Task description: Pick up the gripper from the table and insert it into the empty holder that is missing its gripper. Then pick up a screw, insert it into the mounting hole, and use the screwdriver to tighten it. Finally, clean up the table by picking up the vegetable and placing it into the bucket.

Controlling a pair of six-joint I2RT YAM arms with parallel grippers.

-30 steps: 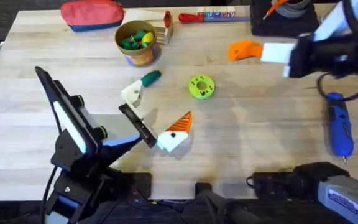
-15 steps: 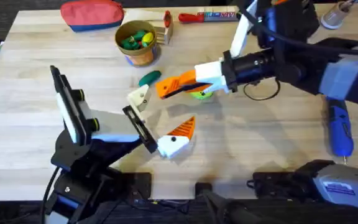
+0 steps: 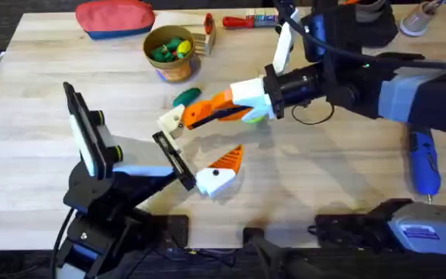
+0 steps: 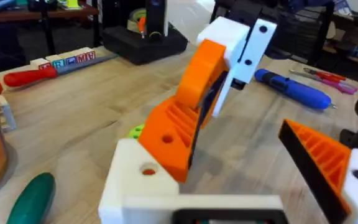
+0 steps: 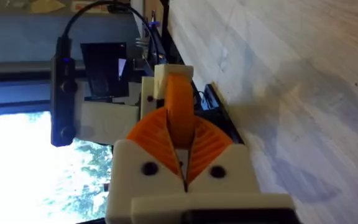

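Note:
My right gripper reaches in from the right, shut on the orange gripper wedge. The wedge's tip rests against the white holder, the empty finger of my open left gripper. The holder has a small hole in its face. The left gripper's other finger carries an orange pad. In the right wrist view the wedge sits clamped between my orange pads. The blue screwdriver lies at the right. The dark-green vegetable lies by the tan bucket. A screw is out of view.
A red pouch and a red-handled screwdriver lie along the far edge. A small wooden block stands beside the bucket. A lime-green ring peeks out under the right gripper. A black stand sits at the far right.
The right arm swung from the far right to the table's centre with the orange wedge, and the wedge now meets the left gripper's holder. The left arm shifted slightly.

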